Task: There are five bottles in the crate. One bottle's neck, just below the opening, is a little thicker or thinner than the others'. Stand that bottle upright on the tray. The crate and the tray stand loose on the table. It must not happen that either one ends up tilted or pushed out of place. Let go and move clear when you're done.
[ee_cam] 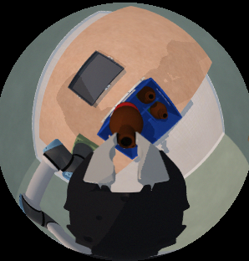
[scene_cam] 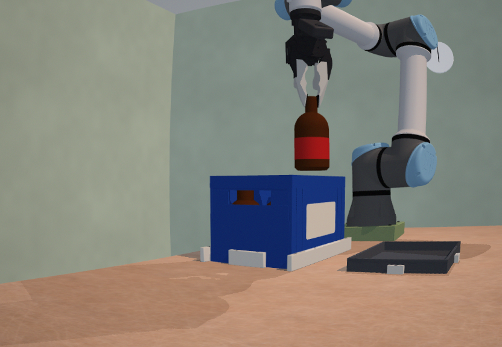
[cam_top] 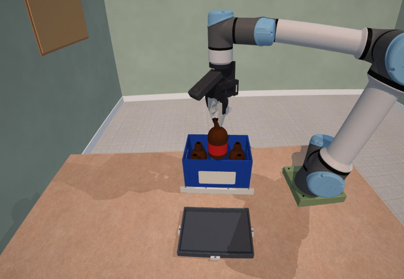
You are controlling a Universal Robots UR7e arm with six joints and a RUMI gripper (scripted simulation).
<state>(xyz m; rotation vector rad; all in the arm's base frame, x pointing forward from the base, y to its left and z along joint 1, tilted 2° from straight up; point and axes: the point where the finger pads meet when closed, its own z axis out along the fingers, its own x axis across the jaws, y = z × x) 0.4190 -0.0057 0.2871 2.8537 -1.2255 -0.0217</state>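
Note:
My gripper (cam_top: 216, 121) (scene_cam: 311, 101) (ee_cam: 126, 138) is shut on the neck of a brown bottle (cam_top: 217, 136) (scene_cam: 311, 148) (ee_cam: 126, 119) with a red label. The bottle hangs upright, its base above the rim of the blue crate (cam_top: 192, 172) (scene_cam: 251, 226) (ee_cam: 154, 133). Several other brown bottles stand in the crate, among them a back left one (cam_top: 198, 154) and a back right one (cam_top: 237, 152). Mostly their necks and shoulders show. The held bottle hides part of the crate in the wrist view. The dark tray (cam_top: 195, 254) (scene_cam: 364, 265) (ee_cam: 94, 79) lies in front of the crate, with no bottle on it.
A long white strip (cam_top: 216, 190) (scene_cam: 320, 253) runs along the crate's front foot. Small white blocks sit at the tray's sides and front, one of them at its front edge (cam_top: 214, 258). The arm's green base plate (cam_top: 323, 200) (scene_cam: 368, 232) is right of the crate.

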